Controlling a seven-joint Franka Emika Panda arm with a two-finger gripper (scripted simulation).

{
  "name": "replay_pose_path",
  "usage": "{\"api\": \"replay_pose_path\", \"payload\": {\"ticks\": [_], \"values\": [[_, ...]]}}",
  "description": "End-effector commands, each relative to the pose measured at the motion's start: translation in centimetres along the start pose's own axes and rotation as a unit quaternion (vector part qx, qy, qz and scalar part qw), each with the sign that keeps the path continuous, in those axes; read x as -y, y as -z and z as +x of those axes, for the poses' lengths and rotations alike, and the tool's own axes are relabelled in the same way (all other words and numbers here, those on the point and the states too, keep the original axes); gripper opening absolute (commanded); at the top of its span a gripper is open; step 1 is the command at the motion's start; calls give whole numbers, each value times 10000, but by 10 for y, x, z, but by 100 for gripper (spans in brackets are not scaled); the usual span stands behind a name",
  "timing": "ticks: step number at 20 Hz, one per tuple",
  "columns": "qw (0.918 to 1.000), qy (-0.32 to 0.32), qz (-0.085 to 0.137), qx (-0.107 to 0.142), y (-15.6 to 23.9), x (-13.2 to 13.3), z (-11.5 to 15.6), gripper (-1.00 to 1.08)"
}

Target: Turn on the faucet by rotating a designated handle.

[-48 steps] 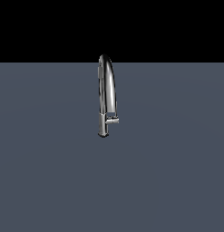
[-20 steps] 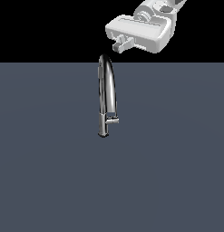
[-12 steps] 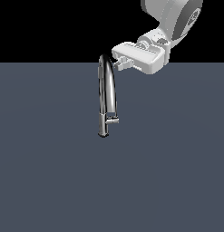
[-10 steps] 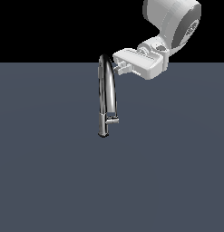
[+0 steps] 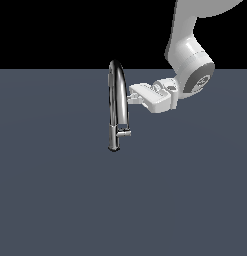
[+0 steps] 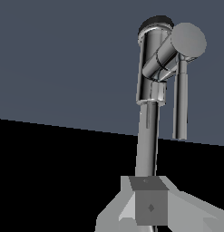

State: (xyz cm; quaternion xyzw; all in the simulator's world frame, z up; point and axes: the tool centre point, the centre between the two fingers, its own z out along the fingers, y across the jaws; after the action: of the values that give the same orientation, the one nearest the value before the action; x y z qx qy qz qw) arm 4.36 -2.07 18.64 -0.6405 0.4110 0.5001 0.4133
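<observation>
The end effector (image 5: 131,96) sits on the exterior view's right of the faucet (image 5: 117,102), level with the middle of the arched spout — well above the handle (image 5: 124,133), the stubby lever poking out to the right from the lower stem. That gap is the risk: my read is that any push from this height lands on the spout tube, not the lever, and the faucet stays off. A sideways sweep could also just skid off the rounded chrome. To catch the handle the arm needs to drop down alongside the stem first, and coming down this close it may scrape the spout on the way.

The faucet stands upright on the grey table (image 5: 55,200), roughly mid-scene, with nothing else around it.

In the wrist view the stem runs straight up from the end effector (image 6: 151,213), and the handle (image 6: 170,52) shows as a round-ended stub well beyond. One grey fingertip (image 6: 150,206) sits right in front of the stem — whether it touches I can't say. Whether the fingers are apart or together I cannot tell; neither view shows the gap, and nothing is visibly clamped.
</observation>
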Motion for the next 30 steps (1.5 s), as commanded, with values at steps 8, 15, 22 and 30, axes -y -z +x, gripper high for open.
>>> {"api": "replay_pose_path", "payload": {"ticks": [8,15,22,30], "values": [[9950,-516,563,637,-12,6,49,-100],[9930,-611,667,753,-15,7,58,-100],[9931,-611,662,750,-16,-2,55,-100],[9931,-611,662,750,-18,-20,47,-100]]}}
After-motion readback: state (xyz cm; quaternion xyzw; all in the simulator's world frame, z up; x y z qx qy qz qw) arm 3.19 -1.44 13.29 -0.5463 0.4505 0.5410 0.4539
